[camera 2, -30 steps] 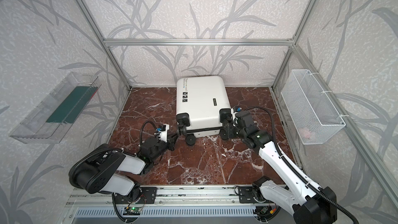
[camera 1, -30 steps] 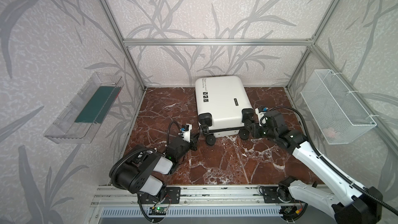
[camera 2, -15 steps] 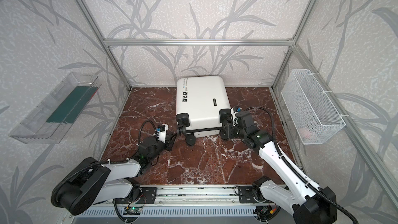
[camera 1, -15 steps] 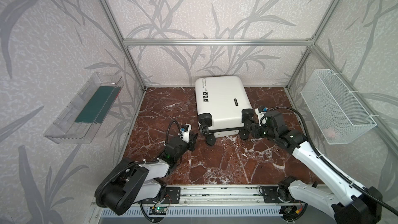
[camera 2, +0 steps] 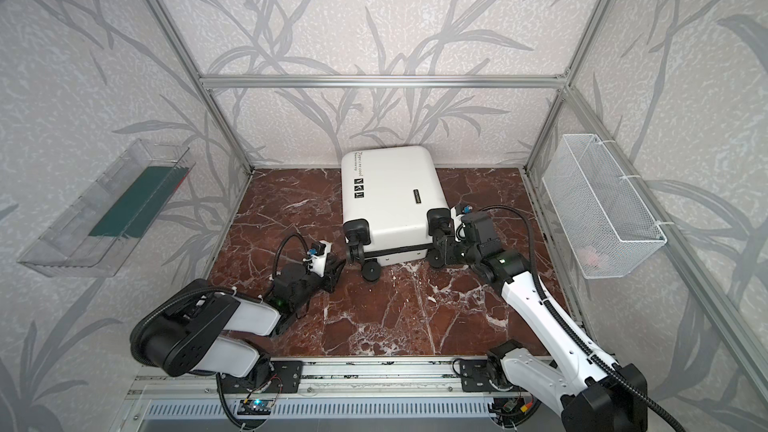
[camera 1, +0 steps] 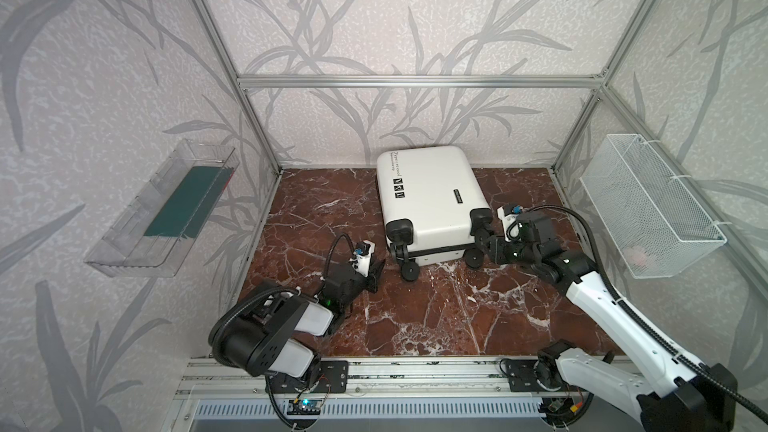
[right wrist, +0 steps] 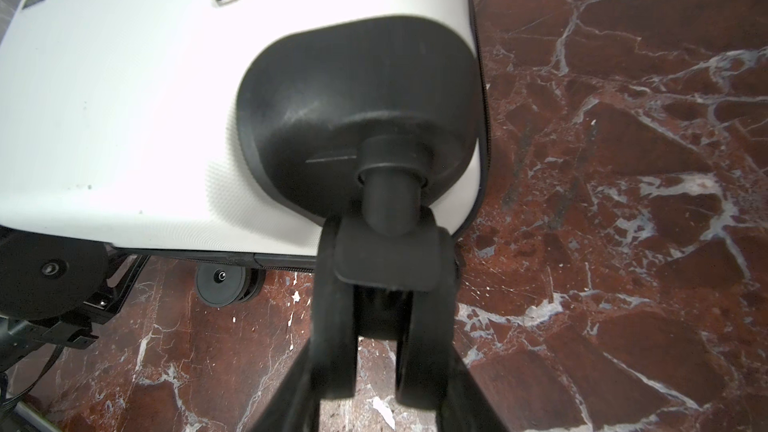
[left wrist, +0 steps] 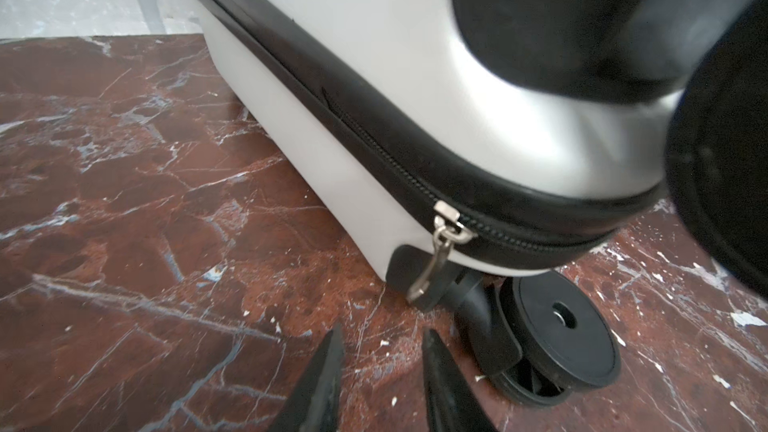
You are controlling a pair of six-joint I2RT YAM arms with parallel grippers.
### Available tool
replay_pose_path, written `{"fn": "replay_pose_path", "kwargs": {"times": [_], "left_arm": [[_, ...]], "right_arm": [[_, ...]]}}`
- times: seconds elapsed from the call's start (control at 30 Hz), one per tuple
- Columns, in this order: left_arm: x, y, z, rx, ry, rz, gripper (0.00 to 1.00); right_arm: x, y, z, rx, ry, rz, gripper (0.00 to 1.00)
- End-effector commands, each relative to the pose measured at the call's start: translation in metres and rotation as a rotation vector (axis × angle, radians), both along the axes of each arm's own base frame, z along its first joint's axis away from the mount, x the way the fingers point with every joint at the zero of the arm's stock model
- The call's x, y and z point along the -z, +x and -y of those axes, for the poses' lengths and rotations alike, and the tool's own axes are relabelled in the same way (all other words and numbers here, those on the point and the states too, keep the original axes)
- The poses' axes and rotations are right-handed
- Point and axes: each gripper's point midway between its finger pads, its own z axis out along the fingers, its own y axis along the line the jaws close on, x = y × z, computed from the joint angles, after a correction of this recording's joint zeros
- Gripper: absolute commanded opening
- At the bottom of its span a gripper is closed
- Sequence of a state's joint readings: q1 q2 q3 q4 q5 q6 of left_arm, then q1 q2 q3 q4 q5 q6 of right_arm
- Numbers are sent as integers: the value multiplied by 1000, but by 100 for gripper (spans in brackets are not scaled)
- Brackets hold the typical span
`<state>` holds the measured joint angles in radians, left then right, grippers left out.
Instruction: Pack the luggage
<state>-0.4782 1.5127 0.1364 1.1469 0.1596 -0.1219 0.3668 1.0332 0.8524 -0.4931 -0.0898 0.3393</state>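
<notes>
The right jaws are clamped on a right-hand wheel of the luggage. The left jaws are held narrowly parted and empty, near the zipper pull. The luggage is laid flat at the far middle of the desk.

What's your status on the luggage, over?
Left gripper open, empty, just short of zipper pull. Right gripper clamped on caster wheel. Luggage lying flat, lid up. Nothing blocking.

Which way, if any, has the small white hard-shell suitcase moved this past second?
Slightly to the right. The suitcase lies on the red marble floor, far end still overlapping its back edge.
</notes>
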Motion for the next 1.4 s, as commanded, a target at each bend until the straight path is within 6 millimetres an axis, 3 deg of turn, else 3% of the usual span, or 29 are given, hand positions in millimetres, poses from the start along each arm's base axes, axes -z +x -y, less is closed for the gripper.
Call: {"fn": "replay_pose_path", "kwargs": {"times": [0.0,0.7,1.1,1.37], "left_arm": [[-35,8,13,48,-57,175,34],[-28,19,29,101,-49,167,24],[-29,17,30,116,-51,169,1],[-35,4,21,92,-91,155,0]], "right_arm": [[-16,7,2,8,10,54,0],[-11,4,3,10,14,45,0],[-11,3,3,10,16,44,0],[-11,3,3,12,22,43,0]]}}
